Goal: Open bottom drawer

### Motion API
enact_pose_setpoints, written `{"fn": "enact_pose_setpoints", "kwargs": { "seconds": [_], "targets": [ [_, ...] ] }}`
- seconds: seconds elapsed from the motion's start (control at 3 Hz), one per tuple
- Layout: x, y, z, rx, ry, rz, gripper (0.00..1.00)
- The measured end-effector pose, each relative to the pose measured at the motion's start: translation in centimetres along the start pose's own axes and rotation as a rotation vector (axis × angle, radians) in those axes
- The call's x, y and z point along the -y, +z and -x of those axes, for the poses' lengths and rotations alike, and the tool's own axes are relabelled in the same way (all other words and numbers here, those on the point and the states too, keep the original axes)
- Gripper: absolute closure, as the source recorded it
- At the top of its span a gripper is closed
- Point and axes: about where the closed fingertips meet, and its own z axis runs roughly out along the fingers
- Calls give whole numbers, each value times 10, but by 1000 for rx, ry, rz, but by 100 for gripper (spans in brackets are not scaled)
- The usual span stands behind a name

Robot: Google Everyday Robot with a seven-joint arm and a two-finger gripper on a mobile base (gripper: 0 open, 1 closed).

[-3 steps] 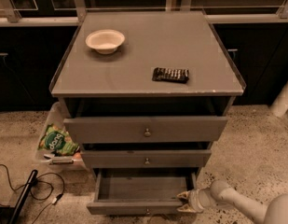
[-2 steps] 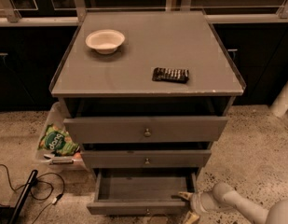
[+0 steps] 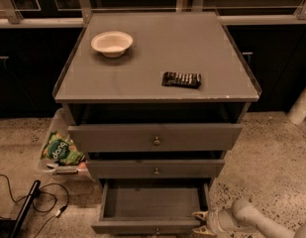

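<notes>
The gripper [image 3: 200, 223] is hanging low beside the cabinet, fingers closed. The bottom drawer [image 3: 151, 205] is sitting pulled out, its front's right end just left of the gripper.

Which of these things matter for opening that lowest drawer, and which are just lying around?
For the job: bottom drawer, pulled out; gripper at its right front corner.
Just lying about: white bowl and dark packet on top; green bag down at the side.
</notes>
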Motion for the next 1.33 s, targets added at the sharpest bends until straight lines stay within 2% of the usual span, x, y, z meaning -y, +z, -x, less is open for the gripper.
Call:
{"fn": "enact_pose_setpoints", "kwargs": {
  "seconds": [0.33,0.67,1.0,1.33],
  "targets": [
    [1,-2,2,0,0,0,100],
    [-26,-5,5,27,-17,32,100],
    [-26,-5,5,27,-17,32,81],
    [-26,-5,5,27,-17,32,58]
  ]
}}
